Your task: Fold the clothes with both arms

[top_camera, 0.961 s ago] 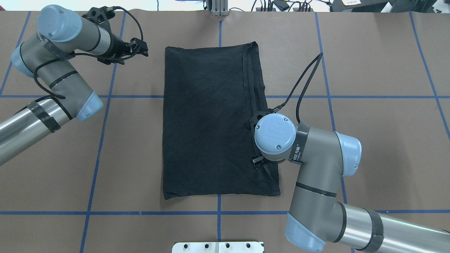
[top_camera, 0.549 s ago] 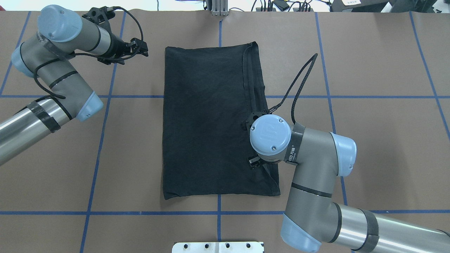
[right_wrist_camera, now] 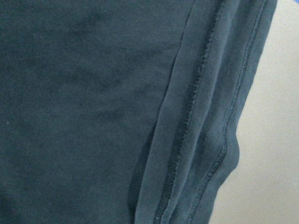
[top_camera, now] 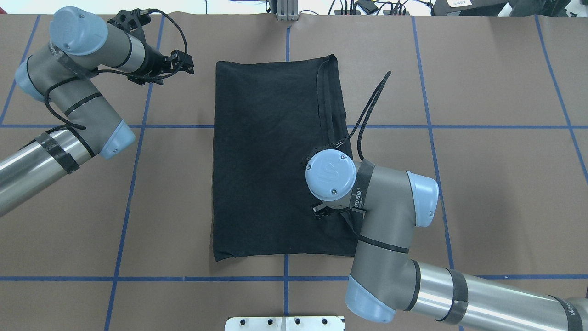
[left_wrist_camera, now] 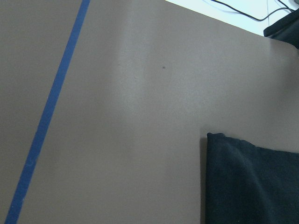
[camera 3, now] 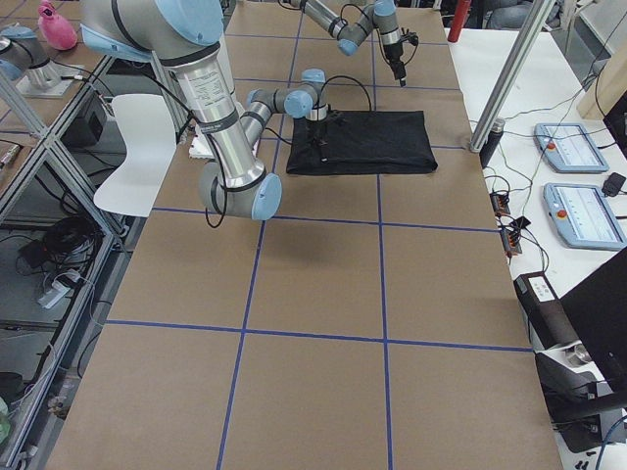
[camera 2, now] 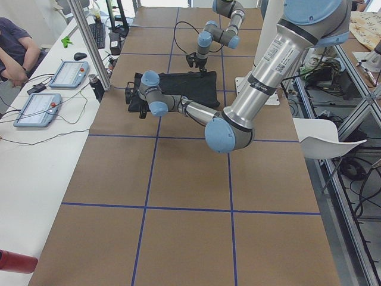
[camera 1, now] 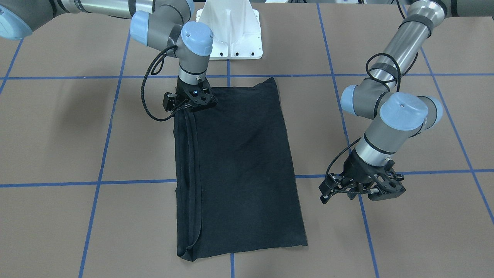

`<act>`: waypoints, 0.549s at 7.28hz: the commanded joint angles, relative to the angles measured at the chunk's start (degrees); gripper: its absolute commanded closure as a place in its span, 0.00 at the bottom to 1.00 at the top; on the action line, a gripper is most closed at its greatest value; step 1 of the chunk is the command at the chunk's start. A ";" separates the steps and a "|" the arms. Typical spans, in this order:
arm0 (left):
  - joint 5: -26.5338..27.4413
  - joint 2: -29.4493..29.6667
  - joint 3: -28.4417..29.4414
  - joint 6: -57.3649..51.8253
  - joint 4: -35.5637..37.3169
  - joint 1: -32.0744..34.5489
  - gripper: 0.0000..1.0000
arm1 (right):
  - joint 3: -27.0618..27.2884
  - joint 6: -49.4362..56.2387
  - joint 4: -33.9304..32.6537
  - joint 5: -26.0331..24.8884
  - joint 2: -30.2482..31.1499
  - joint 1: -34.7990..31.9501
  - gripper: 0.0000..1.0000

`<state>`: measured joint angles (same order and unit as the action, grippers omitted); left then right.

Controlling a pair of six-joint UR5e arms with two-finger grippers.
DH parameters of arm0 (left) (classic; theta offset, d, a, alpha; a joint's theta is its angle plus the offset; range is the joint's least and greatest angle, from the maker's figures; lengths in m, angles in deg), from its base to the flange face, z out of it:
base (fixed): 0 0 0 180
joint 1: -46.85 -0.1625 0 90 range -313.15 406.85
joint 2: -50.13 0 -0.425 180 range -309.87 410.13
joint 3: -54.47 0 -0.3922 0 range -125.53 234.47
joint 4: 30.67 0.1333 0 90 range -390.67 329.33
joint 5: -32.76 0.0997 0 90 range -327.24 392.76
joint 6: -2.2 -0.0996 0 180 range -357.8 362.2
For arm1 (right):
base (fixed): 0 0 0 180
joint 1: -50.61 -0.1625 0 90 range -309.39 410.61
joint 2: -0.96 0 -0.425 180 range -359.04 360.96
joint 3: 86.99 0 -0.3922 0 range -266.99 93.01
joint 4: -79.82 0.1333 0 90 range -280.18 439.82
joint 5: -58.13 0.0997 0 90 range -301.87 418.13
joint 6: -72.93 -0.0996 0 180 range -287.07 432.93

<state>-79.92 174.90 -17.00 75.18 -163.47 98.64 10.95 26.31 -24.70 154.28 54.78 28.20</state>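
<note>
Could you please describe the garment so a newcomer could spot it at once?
Start at the brown, blue-lined table and look to its middle. The black T-shirt lies there folded into a long rectangle, the only cloth, with hems layered along one long edge.

Even, bright light from above falls on the brown paper-covered table [top_camera: 482,92]. Shadows beside the black folded T-shirt [top_camera: 266,151] are faint and soft-edged. White highlights streak the silver tube of the right arm [top_camera: 496,299]. In the right wrist view the shirt's fabric reads washed-out blue-grey and slightly soft, and the table beside it is overexposed and pale.
</note>
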 commanded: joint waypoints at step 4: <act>0.00 0.12 -0.16 0.22 0.00 -0.02 0.00 | -1.87 0.04 -0.33 0.62 0.58 -0.54 0.00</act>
<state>-79.92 174.96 -17.15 75.40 -163.44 98.62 9.96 26.35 -25.09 154.85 55.28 27.66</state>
